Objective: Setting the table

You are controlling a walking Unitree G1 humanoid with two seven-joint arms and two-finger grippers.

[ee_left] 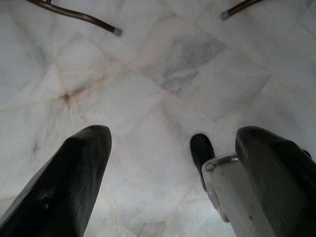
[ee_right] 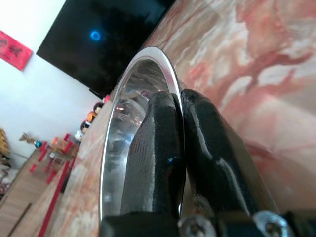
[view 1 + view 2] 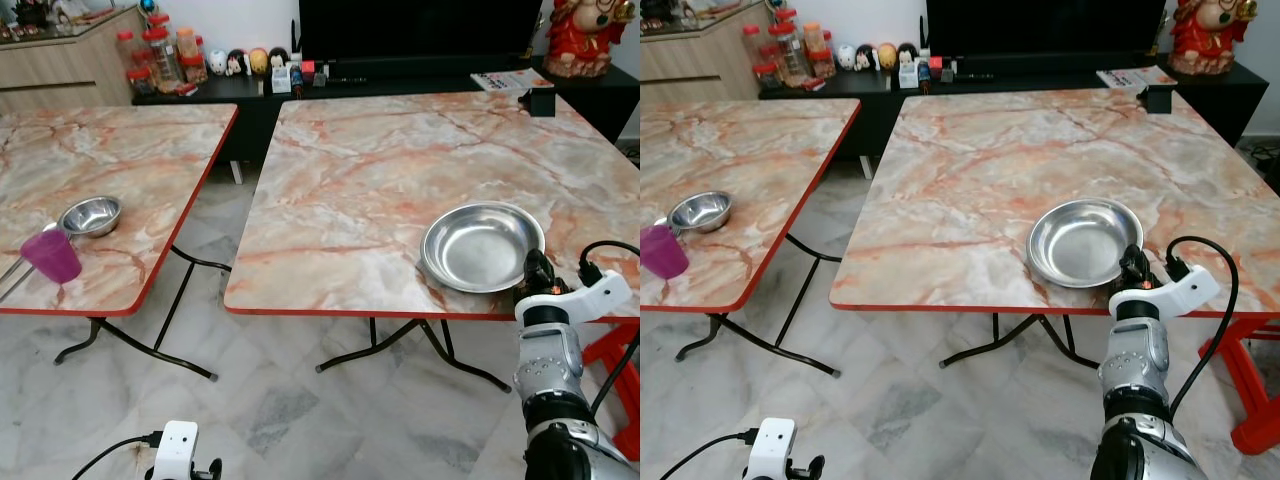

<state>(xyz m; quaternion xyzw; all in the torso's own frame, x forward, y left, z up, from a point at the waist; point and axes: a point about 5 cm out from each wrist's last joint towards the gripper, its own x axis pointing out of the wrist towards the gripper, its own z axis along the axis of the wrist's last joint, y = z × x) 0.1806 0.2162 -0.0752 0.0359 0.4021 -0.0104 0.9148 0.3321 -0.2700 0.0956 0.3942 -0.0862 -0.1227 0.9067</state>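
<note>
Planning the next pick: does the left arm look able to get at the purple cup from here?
Probably not yet: the left gripper hangs low over the floor, open, while the purple cup sits up on the left table.

Two marble-patterned tables, side by side

The right gripper holds a steel plate (image 3: 483, 246) over the right table, near its front edge; the left table (image 3: 110, 150) carries a small steel bowl (image 3: 91, 215) and purple cup (image 3: 51, 256).

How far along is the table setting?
Not done yet: the steel plate is held over the right table, near its front edge. In hand: the right gripper is shut on the plate's rim. Left: the small steel bowl and purple cup sit on the left table. The left gripper hangs open over the floor.
</note>
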